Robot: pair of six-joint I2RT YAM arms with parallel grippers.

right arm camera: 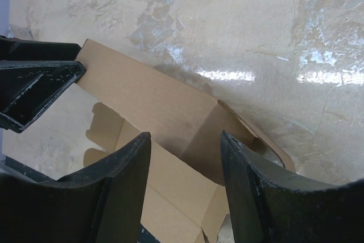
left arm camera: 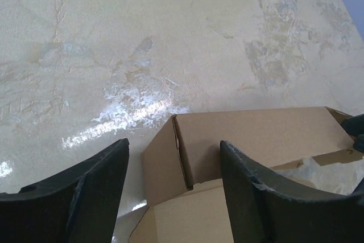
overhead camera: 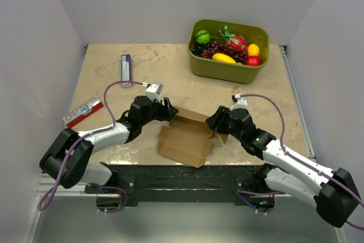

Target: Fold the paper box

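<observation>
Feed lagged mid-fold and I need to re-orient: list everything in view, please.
paper box: one, brown, partly folded, centre near edge of the table
bin: one, olive green, far right
fruit: several, mixed colours, inside the bin
slim box: one, purple and white, far left
printed box: one, red and white, left edge
table: one, beige, mottled
left hand: one, black, open, at the paper box's left end
right hand: one, black, open, at its right end
</observation>
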